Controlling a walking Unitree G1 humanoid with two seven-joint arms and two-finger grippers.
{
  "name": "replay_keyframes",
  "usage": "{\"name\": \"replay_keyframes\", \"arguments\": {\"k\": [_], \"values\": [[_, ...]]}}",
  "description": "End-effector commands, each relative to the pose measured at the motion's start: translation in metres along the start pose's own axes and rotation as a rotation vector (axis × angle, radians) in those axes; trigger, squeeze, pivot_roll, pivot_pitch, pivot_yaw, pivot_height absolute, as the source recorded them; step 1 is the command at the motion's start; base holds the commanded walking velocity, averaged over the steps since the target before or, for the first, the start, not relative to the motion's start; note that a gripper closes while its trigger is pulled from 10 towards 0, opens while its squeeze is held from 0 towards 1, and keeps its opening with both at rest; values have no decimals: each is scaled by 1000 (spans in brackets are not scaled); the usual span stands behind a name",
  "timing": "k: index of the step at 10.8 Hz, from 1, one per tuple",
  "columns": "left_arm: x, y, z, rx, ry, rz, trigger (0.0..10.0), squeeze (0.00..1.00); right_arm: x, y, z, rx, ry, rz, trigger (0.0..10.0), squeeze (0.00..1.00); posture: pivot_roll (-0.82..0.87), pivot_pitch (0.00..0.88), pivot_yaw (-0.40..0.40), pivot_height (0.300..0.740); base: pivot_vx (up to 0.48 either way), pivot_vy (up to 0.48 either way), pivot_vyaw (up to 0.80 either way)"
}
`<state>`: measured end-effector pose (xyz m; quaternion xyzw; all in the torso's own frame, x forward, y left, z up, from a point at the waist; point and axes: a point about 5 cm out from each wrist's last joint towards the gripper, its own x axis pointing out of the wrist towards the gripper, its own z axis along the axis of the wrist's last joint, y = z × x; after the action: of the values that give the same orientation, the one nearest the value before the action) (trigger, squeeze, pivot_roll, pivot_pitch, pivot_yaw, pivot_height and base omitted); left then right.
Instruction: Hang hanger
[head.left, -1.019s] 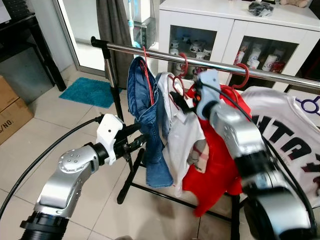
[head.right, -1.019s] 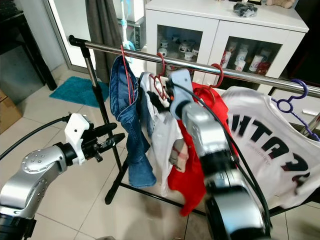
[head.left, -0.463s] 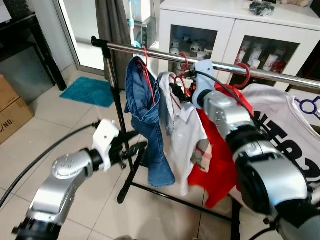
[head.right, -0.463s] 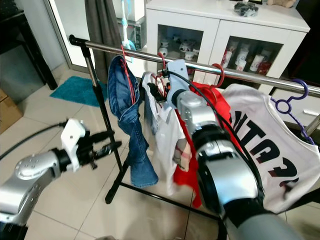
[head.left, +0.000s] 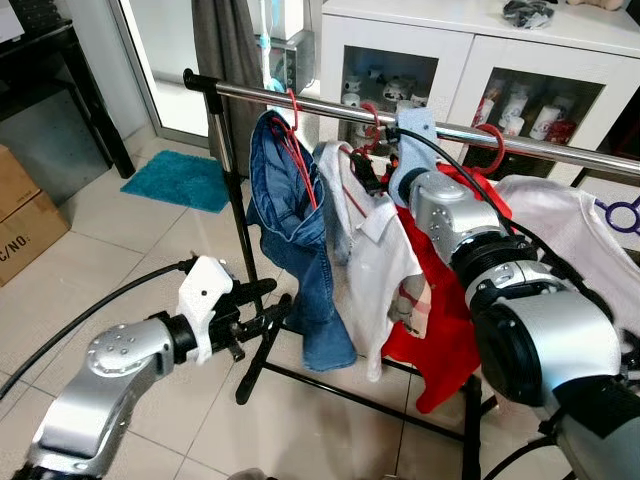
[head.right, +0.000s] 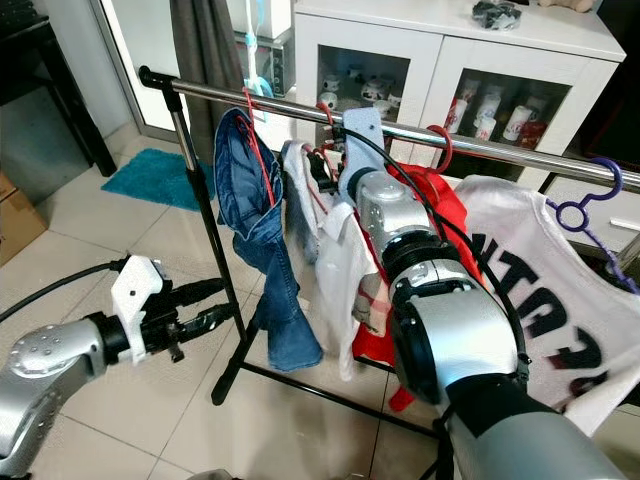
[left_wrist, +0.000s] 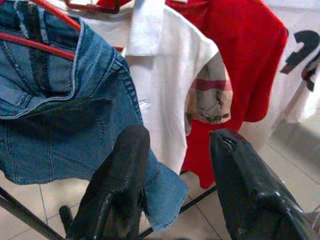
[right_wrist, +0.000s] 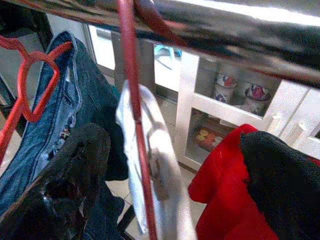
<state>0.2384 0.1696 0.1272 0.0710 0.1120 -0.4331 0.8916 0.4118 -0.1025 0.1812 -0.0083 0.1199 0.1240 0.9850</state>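
Note:
A steel rail (head.left: 300, 100) carries blue jeans (head.left: 295, 230) on a red hanger, a white shirt (head.left: 375, 270) on a red hanger (right_wrist: 134, 125), a red shirt (head.left: 450, 320) and a white jersey (head.right: 560, 300). The white shirt's hanger hook (head.left: 372, 118) sits over the rail. My right gripper (right_wrist: 175, 145) is just under the rail, open, with the hanger's red wire between its fingers and apart from both. My left gripper (head.left: 265, 300) is open, low and left of the jeans, with nothing in it.
A white cabinet (head.left: 470, 60) with mugs behind glass stands behind the rack. The rack's post and black base bars (head.left: 330, 385) cross the tiled floor. A teal mat (head.left: 175, 180), a cardboard box (head.left: 25, 220) and a dark table (head.left: 40, 50) are to the left. A purple hanger (head.right: 580, 205) hangs far right.
My right gripper has moved closer to the rail, and the white and red shirts have swung. My left arm has dropped lower and drawn back from the jeans.

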Motion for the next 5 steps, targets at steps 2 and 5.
{"name": "replay_keyframes", "arguments": {"k": [2, 5], "values": [[-6, -6, 3, -8, 10, -21, 10000, 0, 1, 1, 3, 4, -3, 3, 10000, 0, 15, 32, 8, 740, 0, 0, 0], [-7, -12, 3, -24, 22, -30, 10000, 0, 1, 8, -5, 20, -3, 41, 7255, 0, 12, 65, 8, 740, 0, 0, 0]]}}
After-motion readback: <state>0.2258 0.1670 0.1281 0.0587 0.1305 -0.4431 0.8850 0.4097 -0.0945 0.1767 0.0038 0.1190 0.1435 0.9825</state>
